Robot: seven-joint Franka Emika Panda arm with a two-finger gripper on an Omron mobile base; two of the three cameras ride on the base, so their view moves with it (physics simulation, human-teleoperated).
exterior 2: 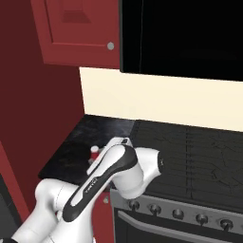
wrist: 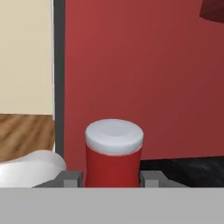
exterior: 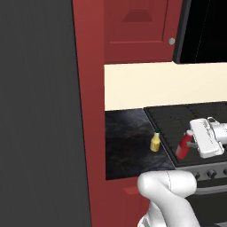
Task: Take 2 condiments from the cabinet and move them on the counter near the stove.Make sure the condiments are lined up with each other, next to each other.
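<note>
Over stove point(exterior: 195, 117), tool point(exterior: 189, 144) clamping (tilted) red bottle point(exterior: 182, 146)

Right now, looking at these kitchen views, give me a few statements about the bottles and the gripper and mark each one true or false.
1. The gripper is shut on the red bottle. True.
2. The yellow bottle stands on the counter. True.
3. The yellow bottle lies on its side. False: it stands upright.
4. The red bottle has a green cap. False: its cap is white.
5. The red bottle is over the front edge of the stove. True.
</note>
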